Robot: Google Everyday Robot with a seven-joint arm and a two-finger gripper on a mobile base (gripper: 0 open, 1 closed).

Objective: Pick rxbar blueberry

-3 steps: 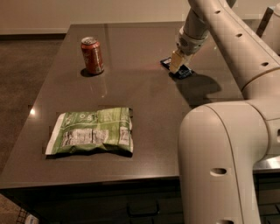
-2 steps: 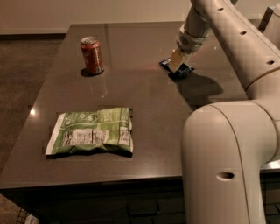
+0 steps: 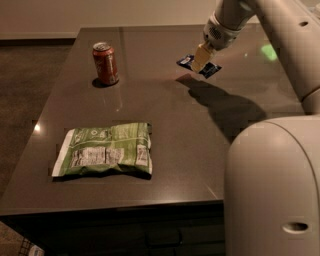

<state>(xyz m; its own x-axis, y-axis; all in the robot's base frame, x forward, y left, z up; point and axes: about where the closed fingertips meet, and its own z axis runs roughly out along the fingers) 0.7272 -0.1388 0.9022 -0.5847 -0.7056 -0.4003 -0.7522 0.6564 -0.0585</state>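
Compared with a second ago, the end effector (image 3: pixel 201 59) sits higher in the camera view and the rxbar blueberry (image 3: pixel 212 70) has come up with it. The bar no longer lies flat against its own shadow. That shadow (image 3: pixel 186 79) now falls on the dark tabletop (image 3: pixel 165 130) a little below the bar, apart from it, which suggests the bar is off the surface.

The end effector reaches down from the white arm (image 3: pixel 235 15) at the far right side of the tabletop. Its pale fingers are closed narrow across the middle of the small dark blue wrapper. The bar's long axis runs crosswise to the fingers, from upper left to lower right in the view, and one blue end shows on each side of them. The right end hangs slightly lower, so the bar looks tilted in the grip.

An orange-red soda can (image 3: pixel 105 63) stands upright well to the left, apart from the bar. A green-and-white chip bag (image 3: pixel 104 156) lies flat near the front edge, also well clear.

By my judgement the grasp is made, with the bar pinched between the fingers and already lifted off the table.
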